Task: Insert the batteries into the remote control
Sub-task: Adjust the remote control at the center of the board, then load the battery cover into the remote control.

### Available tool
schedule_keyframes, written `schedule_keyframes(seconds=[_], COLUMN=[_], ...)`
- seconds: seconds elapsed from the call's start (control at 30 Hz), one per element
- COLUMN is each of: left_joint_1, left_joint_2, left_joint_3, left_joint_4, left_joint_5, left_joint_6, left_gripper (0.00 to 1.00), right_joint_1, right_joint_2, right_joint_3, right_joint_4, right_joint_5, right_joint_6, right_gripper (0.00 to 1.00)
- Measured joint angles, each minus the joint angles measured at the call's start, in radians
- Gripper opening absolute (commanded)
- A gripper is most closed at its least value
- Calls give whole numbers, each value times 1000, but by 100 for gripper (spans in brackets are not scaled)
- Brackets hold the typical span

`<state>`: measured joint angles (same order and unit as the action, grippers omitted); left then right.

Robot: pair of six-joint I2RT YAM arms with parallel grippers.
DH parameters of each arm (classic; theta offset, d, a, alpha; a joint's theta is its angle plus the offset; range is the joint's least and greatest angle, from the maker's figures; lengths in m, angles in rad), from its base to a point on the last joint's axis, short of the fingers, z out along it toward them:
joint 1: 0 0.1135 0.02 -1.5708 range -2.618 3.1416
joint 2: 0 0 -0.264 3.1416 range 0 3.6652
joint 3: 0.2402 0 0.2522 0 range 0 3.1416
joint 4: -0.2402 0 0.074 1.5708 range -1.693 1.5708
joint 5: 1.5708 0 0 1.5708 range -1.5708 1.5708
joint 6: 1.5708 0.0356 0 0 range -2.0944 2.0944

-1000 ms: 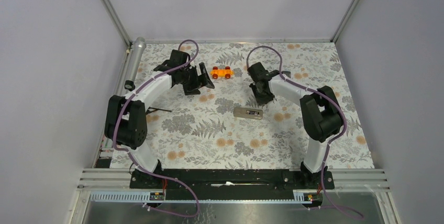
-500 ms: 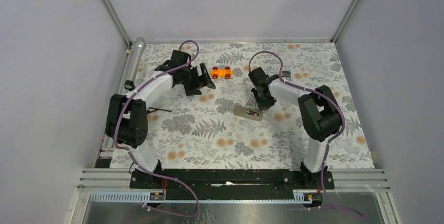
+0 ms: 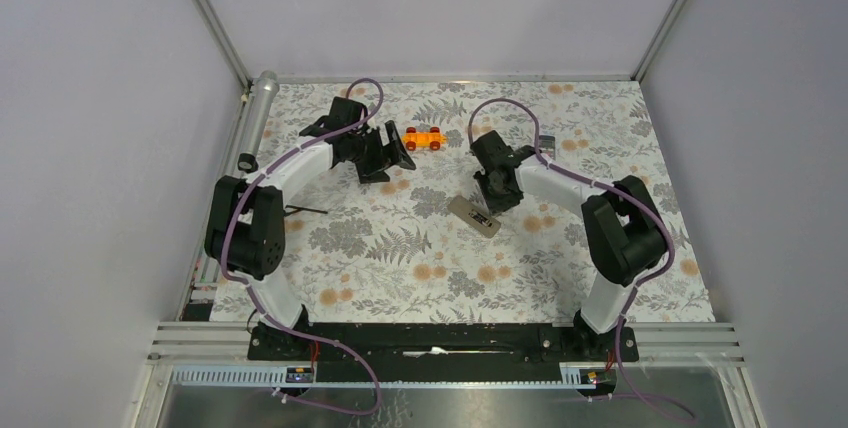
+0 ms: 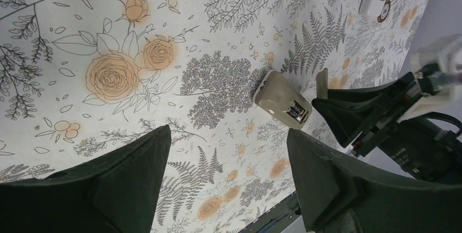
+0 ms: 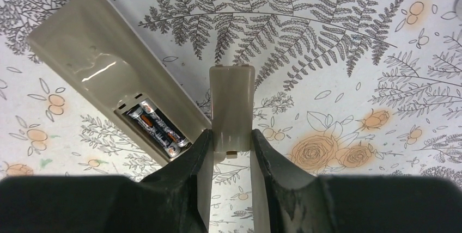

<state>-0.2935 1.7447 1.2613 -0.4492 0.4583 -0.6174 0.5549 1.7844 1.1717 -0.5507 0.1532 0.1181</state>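
1. At mid-tabletop (image 3: pixel 380 268), the remote control (image 3: pixel 474 215) is laid back-up, with the batteries (image 5: pixel 155 127) seated inside its uncovered back.
2. The cover (image 5: pixel 232 102) is gripped by the right end effector (image 5: pixel 230 138), seemingly for refitting.
3. The left end effector (image 4: pixel 229 146) is held released, just left of centre.
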Motion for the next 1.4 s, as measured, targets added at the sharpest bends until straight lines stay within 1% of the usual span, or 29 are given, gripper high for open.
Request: schedule_keyframes(seconds=[0.17,0.3,0.5,0.63,0.87,1.13,1.4], left_joint_1=[-1,-1,-1,0,23,39,49], left_joint_2=[14,14,14,14,-7,-32,-35], left_joint_3=[-3,-6,-15,-27,-59,-61,-61], left_joint_4=[1,3,4,3,-6,-13,-24], left_joint_5=[6,6,5,2,-19,-34,-45], left_joint_6=[-3,-3,0,5,17,27,38], left_gripper=[83,83,83,83,83,83,83], right_joint_1=[4,14,100,139,147,148,148], right_joint_2=[-28,-50,-63,-32,48,84,108], right_joint_3=[1,3,31,91,166,172,193], right_joint_4=[-27,-71,-141,-178,-215,-241,-255], right_joint_5=[-2,-61,-89,-72,-13,-8,-18], right_joint_6=[15,-1,-72,-130,-225,-294,-322], right_gripper=[4,4,1,2,4,5,7])
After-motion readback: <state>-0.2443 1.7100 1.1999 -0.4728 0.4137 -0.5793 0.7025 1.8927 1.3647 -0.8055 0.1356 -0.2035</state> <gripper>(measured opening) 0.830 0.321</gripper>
